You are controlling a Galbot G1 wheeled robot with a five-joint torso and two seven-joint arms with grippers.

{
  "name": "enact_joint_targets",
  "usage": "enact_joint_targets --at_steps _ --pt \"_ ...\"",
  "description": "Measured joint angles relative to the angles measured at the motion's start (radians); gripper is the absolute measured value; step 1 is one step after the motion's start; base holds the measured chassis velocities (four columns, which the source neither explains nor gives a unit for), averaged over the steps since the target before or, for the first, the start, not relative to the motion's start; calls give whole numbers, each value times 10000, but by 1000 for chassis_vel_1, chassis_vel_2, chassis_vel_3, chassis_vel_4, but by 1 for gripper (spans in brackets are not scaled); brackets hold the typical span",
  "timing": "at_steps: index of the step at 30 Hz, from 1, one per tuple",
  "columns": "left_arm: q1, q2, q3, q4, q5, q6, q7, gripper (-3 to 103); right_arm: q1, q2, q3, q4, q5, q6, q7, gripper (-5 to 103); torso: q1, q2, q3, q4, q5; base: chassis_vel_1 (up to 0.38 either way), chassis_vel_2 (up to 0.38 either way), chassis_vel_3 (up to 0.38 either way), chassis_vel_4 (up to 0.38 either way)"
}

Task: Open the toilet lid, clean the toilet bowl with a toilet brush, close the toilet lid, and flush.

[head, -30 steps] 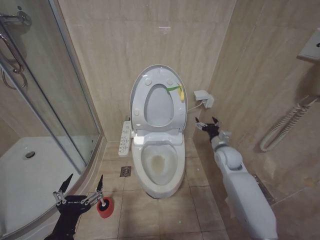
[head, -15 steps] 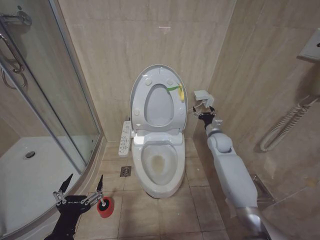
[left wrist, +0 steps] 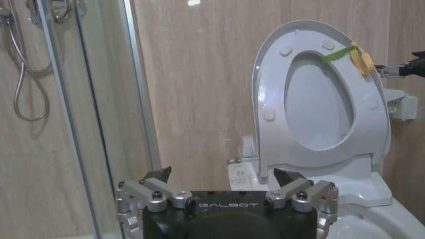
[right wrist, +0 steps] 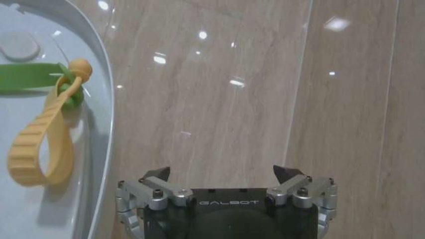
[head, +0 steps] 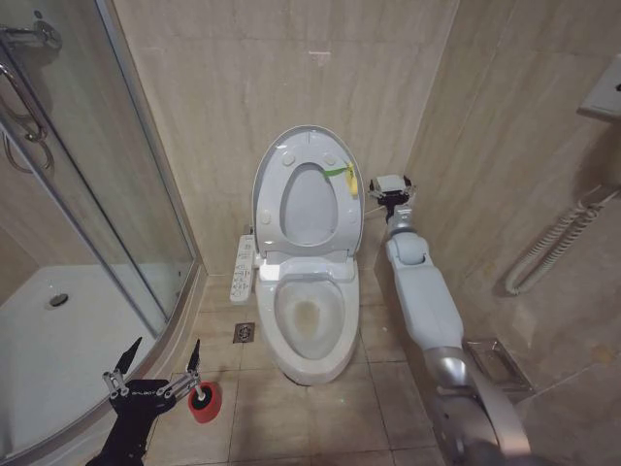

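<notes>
The toilet lid stands upright against the wall, above the open toilet bowl. A yellow loop strap hangs on its edge at about 2 o'clock. The right gripper, fingers wide and empty, is just beside that edge; to close the lid well, I think it should catch the strap or rim and pull gently. The left gripper, also wide open, waits low at 7 o'clock, next to the toilet brush.

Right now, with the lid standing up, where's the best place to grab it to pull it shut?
Probably the yellow loop strap hanging from the toilet lid near its upper rim, on the right hand's side. The lid stands upright and smooth, so the strap offers the easiest purchase. Come in from the right, where that hand is, open.
</notes>
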Motion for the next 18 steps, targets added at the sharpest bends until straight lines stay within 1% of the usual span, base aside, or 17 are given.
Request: enact_joint_targets --at_steps 3,5,6,9,12,17,18 --pt "0 0 0 0 0 0 0 100 186 107 57 -338 -123 134 59 100 0 0 0 -3 1 0 0 0 0" --pt "0 0 0 0 0 0 0 100 459 252 188 -864 -366 451 120 100 0 0 0 -1 -1 0 0 0 0" --pt "0 0 0 0 0 0 0 100 459 252 188 -864 -366 451 120 100 0 0 0 -1 -1 0 0 0 0" --pt "0 0 0 0 0 0 0 100 695 349 223 -1357 -522 811 290 100 0 0 0 1 1 0 0 0 0" --pt "0 0 0 0 0 0 0 100 857 388 232 -1615 -621 967 387 100 0 0 0 -4 0 0 0 0 0" --pt "0 0 0 0 0 0 0 100 1328 579 389 -2440 -1146 1423 754 100 -1 0 0 -1 0 0 0 0 0" --pt "0 0 0 0 0 0 0 100 1328 579 389 -2440 -1146 1423 754 100 -1 0 0 -1 0 0 0 0 0"
